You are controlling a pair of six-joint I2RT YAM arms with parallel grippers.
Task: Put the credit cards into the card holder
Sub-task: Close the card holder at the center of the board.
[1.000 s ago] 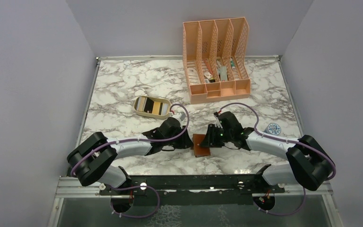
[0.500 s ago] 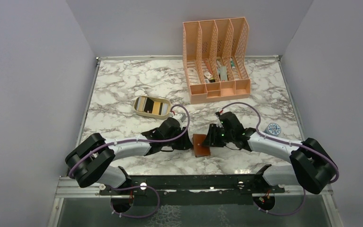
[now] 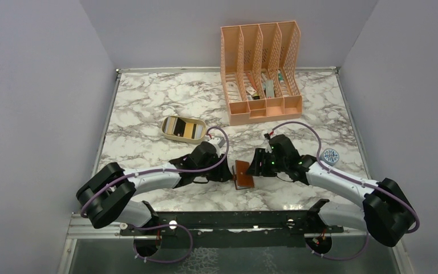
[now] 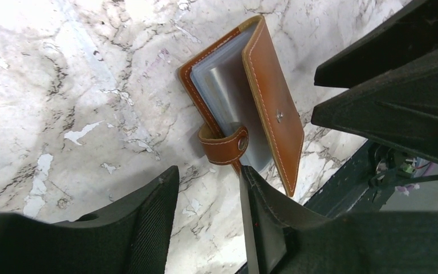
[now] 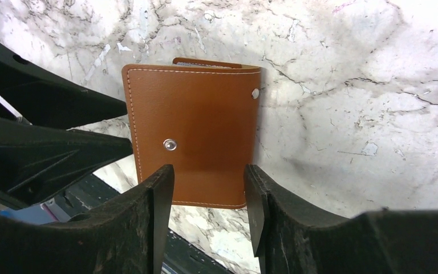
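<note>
Beside the card holder (image 5: 194,131), left tool (image 4: 208,171) and right tool (image 5: 209,171) stand parted, apparently empty.

The card holder (image 5: 194,142) is tan-brown leather with pale stitching and silver snaps; its inner pockets (image 4: 228,97) gleam bluish grey. The table (image 3: 148,103) is white marble, veined grey. The mesh file organiser (image 3: 260,71) is peach. The beige oval tray (image 3: 165,130) holds credit cards (image 3: 185,128) striped pale, dark and gold. The arms (image 3: 154,180) are black and white.
</note>
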